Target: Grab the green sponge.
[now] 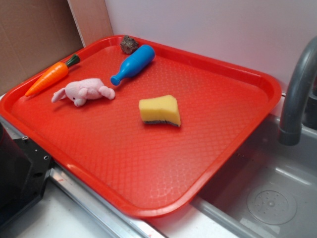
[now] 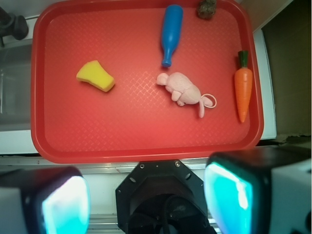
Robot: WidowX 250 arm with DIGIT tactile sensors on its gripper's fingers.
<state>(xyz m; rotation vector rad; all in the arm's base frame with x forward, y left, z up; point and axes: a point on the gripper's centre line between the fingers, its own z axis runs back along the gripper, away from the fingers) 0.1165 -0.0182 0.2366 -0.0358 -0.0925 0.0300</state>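
Your green sponge (image 1: 159, 110) lies alone near the middle of the red tray (image 1: 148, 198), resting on its thin dark scouring layer with the yellow foam facing up; in the wrist view (image 2: 95, 76) it sits toward 10 o'clock on the tray, well apart from everything else. From the sponge in the exterior view, the pink plush bunny (image 1: 84, 92) lies at about 9 o'clock, on its side, and the blue toy bottle (image 1: 132, 64) lies at about 11 o'clock, its neck pointing down toward the bunny but not touching it. A small brown lumpy object (image 1: 129, 44) sits in the tray's far corner just beside the bottle's base; you cannot tell what it is. The toy carrot (image 1: 51, 76) lies along the left rim, beyond the bunny, green top toward the back. The tray rests partly over a grey sink (image 1: 267, 198), with a dark grey faucet (image 1: 297, 94) rising at 3 o'clock. In the wrist view your gripper (image 2: 146, 202) hangs high, outside the tray's near edge, and its two fingers (image 2: 229, 195) with their glowing cyan pads stand spread wide apart at the bottom of the frame, holding nothing. The sponge is far from the fingers, up and to the left of them in that view.
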